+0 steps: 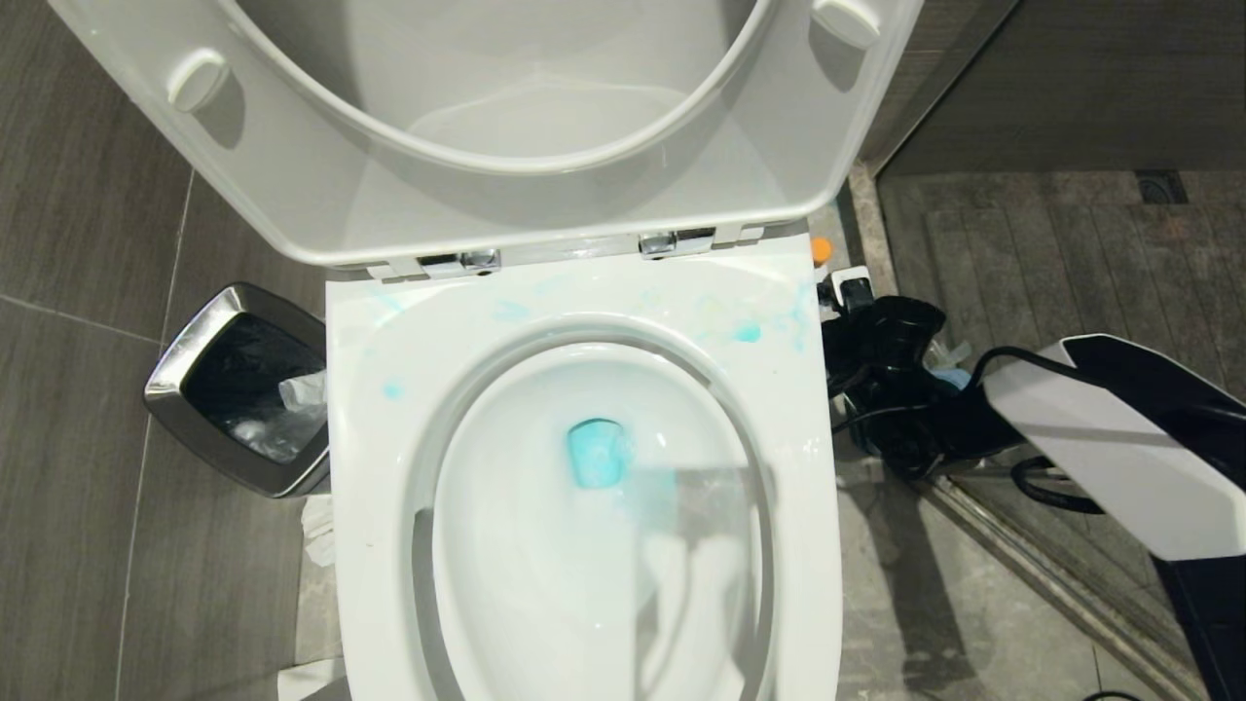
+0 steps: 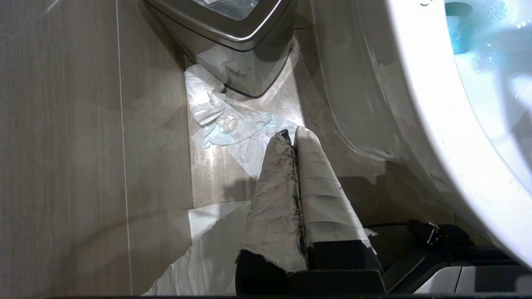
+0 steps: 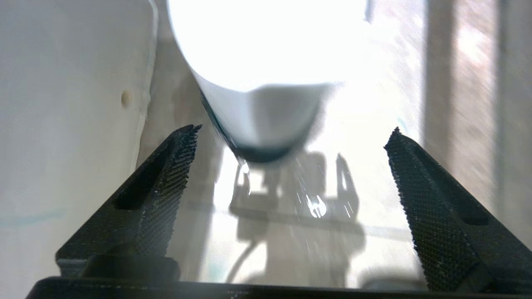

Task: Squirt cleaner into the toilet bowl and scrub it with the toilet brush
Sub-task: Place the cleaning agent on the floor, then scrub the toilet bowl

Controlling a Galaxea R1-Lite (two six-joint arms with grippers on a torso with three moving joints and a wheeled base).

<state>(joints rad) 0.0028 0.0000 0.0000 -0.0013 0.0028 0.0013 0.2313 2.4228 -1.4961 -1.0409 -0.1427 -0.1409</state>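
The toilet bowl stands with seat and lid up, a teal-blue pool of cleaner in its basin and blue smears along the back edge of the rim. The right gripper is down on the floor beside the bowl's right side, its fingers spread wide apart around the white bottle without touching it; the orange cap shows by the rim's back right corner. The left gripper hangs low near the bin, fingers pressed together on nothing
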